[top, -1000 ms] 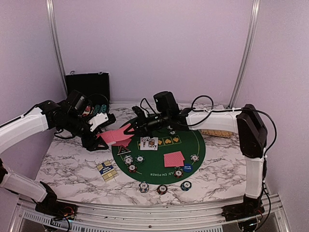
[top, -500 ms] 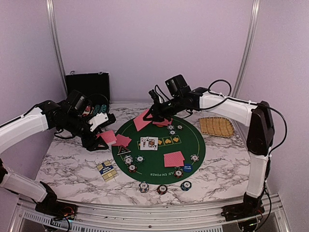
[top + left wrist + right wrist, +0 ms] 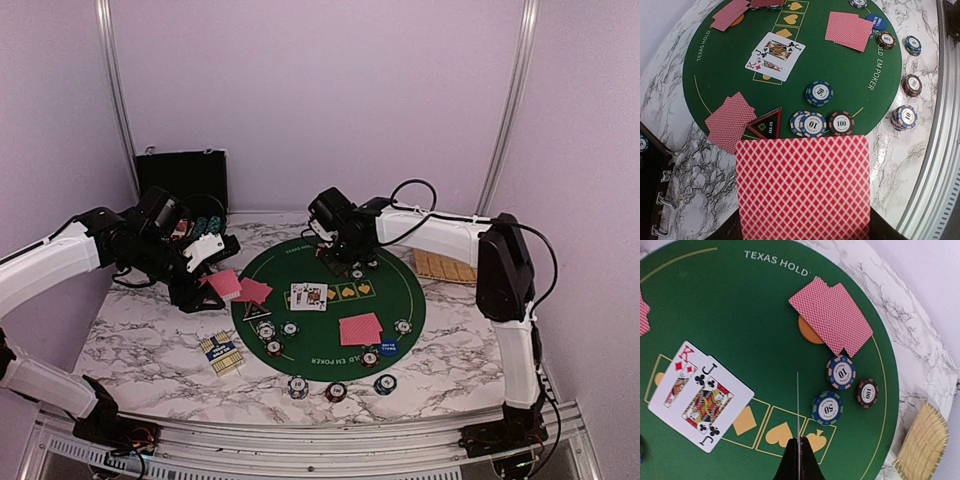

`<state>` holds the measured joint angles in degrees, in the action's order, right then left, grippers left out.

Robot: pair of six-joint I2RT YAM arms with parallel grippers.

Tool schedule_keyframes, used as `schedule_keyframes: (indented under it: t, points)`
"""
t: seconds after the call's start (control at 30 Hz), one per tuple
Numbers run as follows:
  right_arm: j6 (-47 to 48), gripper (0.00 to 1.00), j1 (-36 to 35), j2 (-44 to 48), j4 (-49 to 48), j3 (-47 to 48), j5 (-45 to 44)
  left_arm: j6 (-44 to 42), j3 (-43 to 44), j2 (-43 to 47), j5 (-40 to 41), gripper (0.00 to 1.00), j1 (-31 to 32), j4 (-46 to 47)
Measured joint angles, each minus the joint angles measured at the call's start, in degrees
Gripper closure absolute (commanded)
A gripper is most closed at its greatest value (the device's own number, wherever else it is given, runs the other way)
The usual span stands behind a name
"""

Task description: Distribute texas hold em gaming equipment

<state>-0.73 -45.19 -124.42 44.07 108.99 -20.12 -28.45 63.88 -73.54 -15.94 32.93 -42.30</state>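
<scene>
My left gripper (image 3: 212,277) hovers left of the round green mat (image 3: 322,352), gripping a stack of red-backed playing cards (image 3: 802,187) that hides its fingers. Over the mat's far side, my right gripper (image 3: 799,441) is shut on a single card (image 3: 798,405), seen edge-on as a thin line. The face-up king and jack (image 3: 700,395) lie mid-mat. Face-down pairs lie at the left (image 3: 730,120), near right (image 3: 849,31) and far side (image 3: 832,320), the last over an orange button (image 3: 807,332). The black triangular button (image 3: 765,124) and chips (image 3: 819,93) sit near the left pair.
The tan woven tray (image 3: 445,265) lies right of the mat, under the right arm. The black hinged case (image 3: 182,178) stands open at the back left. A card box (image 3: 219,352) lies front left. Three chips (image 3: 336,391) rest on the marble beyond the mat's near edge.
My right gripper drew a card from the left gripper's stack and carried it right to the mat's far side, where the card is now turned edge-on. The left arm has not moved.
</scene>
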Motion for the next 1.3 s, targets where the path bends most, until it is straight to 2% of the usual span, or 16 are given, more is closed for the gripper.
schedule_keyframes:
  t: [0.17, 0.3, 0.53, 0.83, 0.9, 0.97, 1.0, 1.17, 1.3]
  points:
    - [6.75, 1.0, -2.32, -0.76, -2.8, -2.38, -8.5, 0.0, -0.07, 0.0, -0.02, 1.0, 0.0, 0.0]
    - [11.02, 1.0, -3.54, -0.87, -7.19, -3.56, -11.8, 0.02, -0.2, 0.0, -0.07, 1.0, 0.0, 0.0]
    - [16.31, 1.0, -5.77, -3.74, -13.64, -7.37, -13.84, 0.2, -0.2, 0.0, -0.07, 1.0, 0.0, 0.0]
    - [18.64, 0.99, -7.69, -7.32, -15.3, -8.02, -13.6, 0.39, -0.2, 0.0, -0.04, 1.0, 0.0, 0.0]
    - [18.78, 0.91, -7.93, -7.32, -15.52, -8.09, -13.42, 0.44, -0.2, 0.0, -0.04, 1.0, 0.0, 0.0]
    - [18.82, 0.74, -8.07, -7.32, -15.82, -8.79, -13.33, 0.59, -0.2, 0.0, -0.04, 1.0, 0.0, 0.0]
    - [18.75, 0.69, -8.2, -7.32, -15.87, -9.25, -13.25, 0.61, -0.2, 0.0, -0.04, 1.0, 0.0, 0.0]
    - [18.29, 0.51, -8.98, -6.71, -16.46, -11.23, -12.9, 0.61, -0.2, 0.0, -0.07, 1.0, 0.0, 0.0]
    - [17.51, 0.41, -9.11, -5.2, -16.61, -12.44, -11.37, 0.61, -0.2, 0.0, -0.04, 1.0, 0.0, 0.0]
